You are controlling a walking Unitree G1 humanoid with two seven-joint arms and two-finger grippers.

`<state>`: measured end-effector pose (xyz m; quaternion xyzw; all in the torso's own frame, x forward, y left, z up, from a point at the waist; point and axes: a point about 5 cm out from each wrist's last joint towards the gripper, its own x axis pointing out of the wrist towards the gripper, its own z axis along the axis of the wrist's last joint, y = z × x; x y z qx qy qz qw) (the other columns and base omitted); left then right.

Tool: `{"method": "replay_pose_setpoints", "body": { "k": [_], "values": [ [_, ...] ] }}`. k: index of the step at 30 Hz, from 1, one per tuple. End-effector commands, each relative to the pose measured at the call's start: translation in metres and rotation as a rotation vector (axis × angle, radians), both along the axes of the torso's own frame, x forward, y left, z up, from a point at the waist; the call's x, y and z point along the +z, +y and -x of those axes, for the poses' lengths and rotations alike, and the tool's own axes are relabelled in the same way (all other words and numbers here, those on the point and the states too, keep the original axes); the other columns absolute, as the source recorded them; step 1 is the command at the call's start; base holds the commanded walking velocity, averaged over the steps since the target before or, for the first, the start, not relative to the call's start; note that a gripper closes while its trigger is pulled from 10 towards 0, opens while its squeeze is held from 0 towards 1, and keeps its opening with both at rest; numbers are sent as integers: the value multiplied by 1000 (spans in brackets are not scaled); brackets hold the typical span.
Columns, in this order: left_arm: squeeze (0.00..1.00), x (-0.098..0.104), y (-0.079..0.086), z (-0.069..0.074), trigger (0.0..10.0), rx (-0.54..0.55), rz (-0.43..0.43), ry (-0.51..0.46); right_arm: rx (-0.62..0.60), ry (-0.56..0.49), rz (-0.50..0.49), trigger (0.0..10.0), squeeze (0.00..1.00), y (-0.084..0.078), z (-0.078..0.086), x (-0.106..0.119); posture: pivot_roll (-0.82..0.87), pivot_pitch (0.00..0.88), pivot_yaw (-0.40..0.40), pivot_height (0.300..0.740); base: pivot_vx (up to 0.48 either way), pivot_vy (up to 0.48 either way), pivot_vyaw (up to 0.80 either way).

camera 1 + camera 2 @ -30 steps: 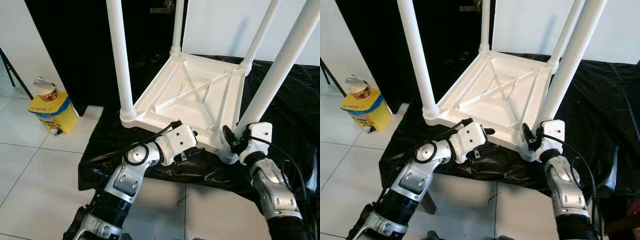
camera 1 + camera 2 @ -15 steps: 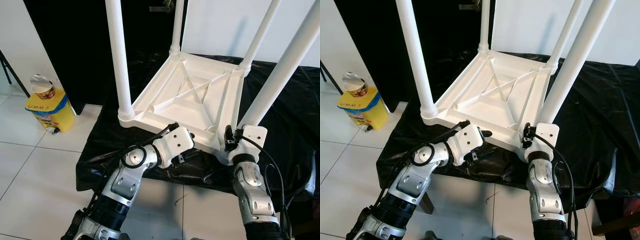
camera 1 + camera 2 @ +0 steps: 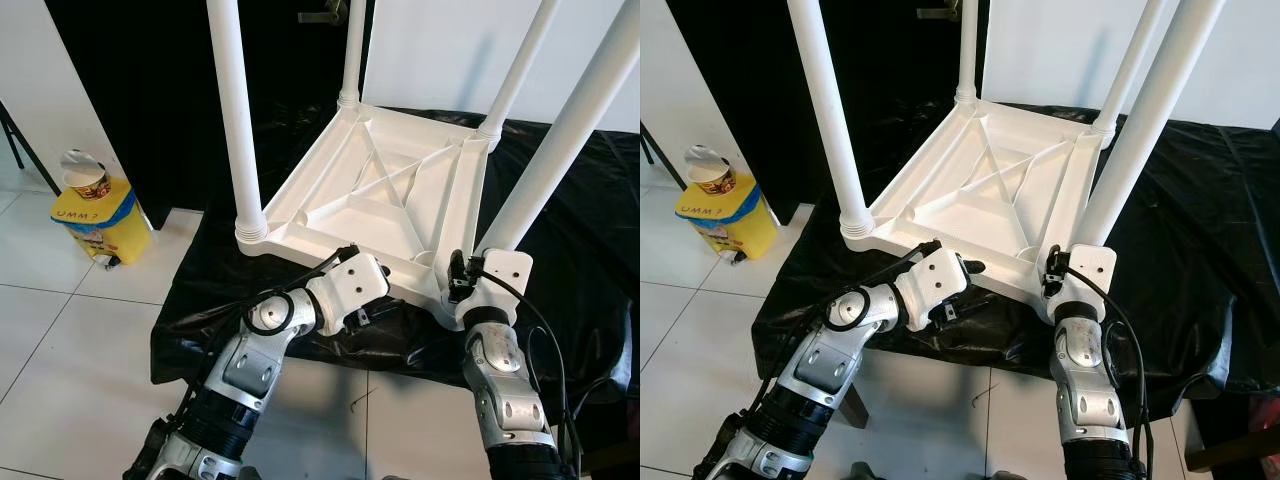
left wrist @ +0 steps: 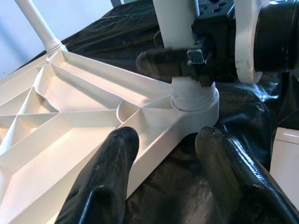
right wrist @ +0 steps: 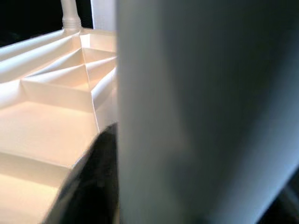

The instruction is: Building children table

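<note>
At table edge (image 3: 330,262), left claw (image 4: 163,177) agape.

yellow bin (image 3: 96,218), black sheet (image 3: 590,220)

The yellow box (image 3: 95,222) on the floor carries dark letters that look like "UMM", too small to be sure.

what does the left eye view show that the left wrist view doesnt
Left eye alone: the yellow container on the tiled floor, all four white legs rising from the upturned table, and both silver arms.

Left wrist alone: a close look along the left gripper, its black fingers open at the table's near edge.

Both: the right gripper at the base of the near-right leg, the table's ribbed underside, and the black sheet.
</note>
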<state>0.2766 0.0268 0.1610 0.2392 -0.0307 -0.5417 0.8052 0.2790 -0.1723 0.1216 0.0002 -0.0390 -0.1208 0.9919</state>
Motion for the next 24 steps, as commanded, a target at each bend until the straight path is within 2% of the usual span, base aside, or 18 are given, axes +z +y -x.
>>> {"method": "replay_pose_setpoints", "body": {
  "k": [1, 5, 8, 11, 12, 14, 16, 17, 18, 19, 23, 24],
  "values": [
    [0, -1, -1, -2, 10000, 84, 31, -30, 26, 6, 4, 10000, 1000, 1, 3, -2, -15, 0, -55, 740, 0, 0, 0],
    [0, -1, -1, -2, 10000, 84, 31, -29, 43, -7, 7, 10000, 1000, 1, 3, 0, -15, 0, -55, 740, 0, 0, 0],
    [0, -1, 0, -3, 10000, 83, 25, -31, 197, -63, 6, 10000, 1000, -4, 0, 9, -1, 0, -44, 740, 0, 0, 0],
    [0, -1, 0, -3, 10000, 83, 25, -31, 197, -63, 6, 10000, 1000, -4, 0, 9, -1, 0, -44, 740, 0, 0, 0],
    [0, 0, 1, -3, 10000, 81, 21, -33, 247, -75, 12, 10000, 1000, -8, -1, 12, -3, 0, -43, 740, 0, 0, 0],
    [0, 0, 1, -3, 10000, 81, 21, -33, 247, -75, 12, 10000, 1000, -8, -1, 12, -3, 0, -43, 740, 0, 0, 0],
    [0, -1, 2, -4, 10000, 80, 15, -36, 292, -76, 24, 10000, 1000, -14, -1, 14, -4, 0, -43, 740, 0, 0, 0],
    [0, 0, 2, -4, 10000, 77, 15, -35, 374, -67, 39, 10000, 1000, -17, -3, 15, -9, 0, -41, 740, 0, 0, 0],
    [0, -1, 1, -2, 10000, 73, 15, -33, 447, -53, 50, 10000, 357, -20, -3, 16, -10, 0, -42, 740, 0, 0, 0],
    [0, -1, 1, -1, 10000, 70, 16, -31, 493, -43, 57, 10000, 357, -21, -3, 16, -10, 0, -42, 740, 0, 0, 0],
    [0, -2, 0, -1, 10000, 68, 17, -30, 516, -38, 60, 10000, 357, -21, -3, 16, -10, 0, -42, 740, 0, 0, 0],
    [0, -2, 0, 0, 10000, 67, 19, -28, 559, -20, 75, 10000, 0, -23, -3, 14, -7, 0, -46, 740, 0, 0, 0]
  ]
}}
